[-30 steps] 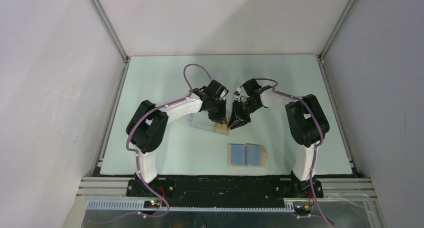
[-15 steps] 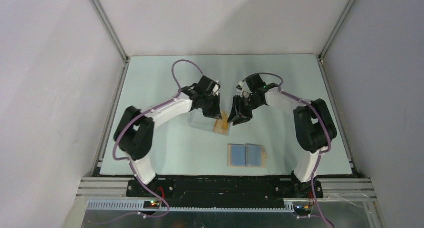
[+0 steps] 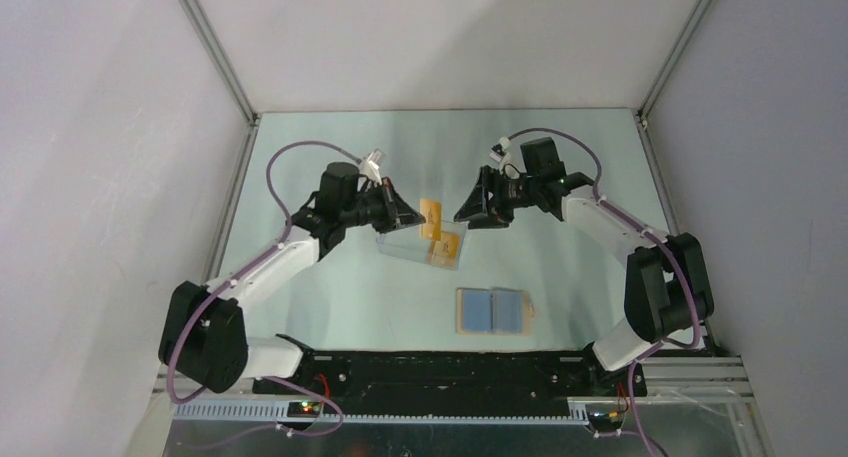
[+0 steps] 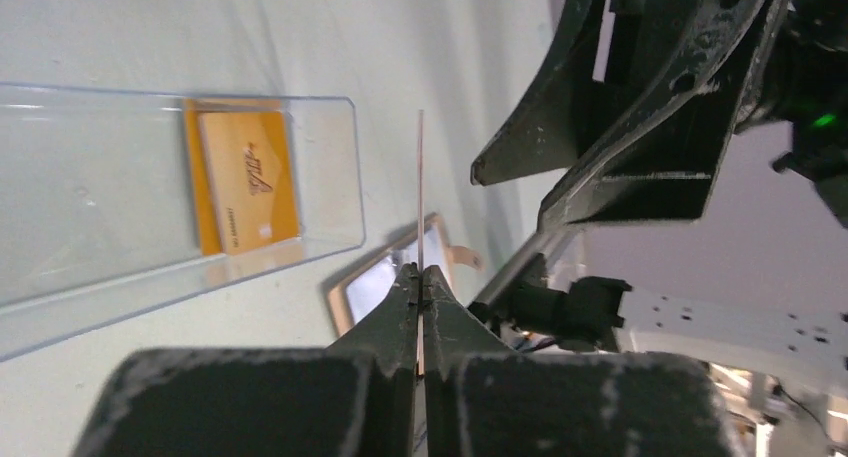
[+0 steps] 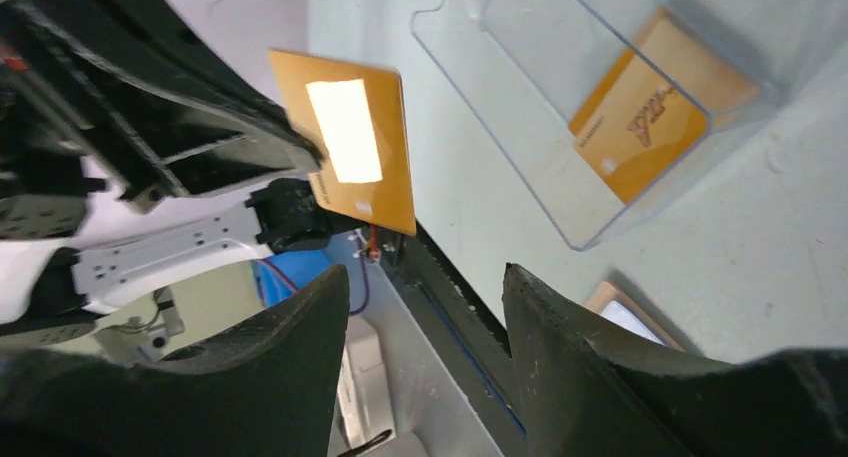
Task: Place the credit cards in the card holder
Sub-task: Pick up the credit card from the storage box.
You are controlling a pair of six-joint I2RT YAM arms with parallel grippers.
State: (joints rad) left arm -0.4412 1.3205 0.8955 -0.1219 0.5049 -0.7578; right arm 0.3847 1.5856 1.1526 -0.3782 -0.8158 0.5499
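Firmly pinched together, the left gripper [image 4: 420,277] clamps one credit card [image 5: 345,137] by one edge and holds it raised off the table [image 3: 570,307] — likely so the free end can be handed across or slid into a slot. Facing it, the right gripper [image 5: 425,297] hangs spread and empty, apparently ready to receive. Other cards [image 4: 250,177] lie in the clear box [image 3: 400,245] just below; the card holder [image 3: 492,311] lies open, blue lining up, nearer the bases.
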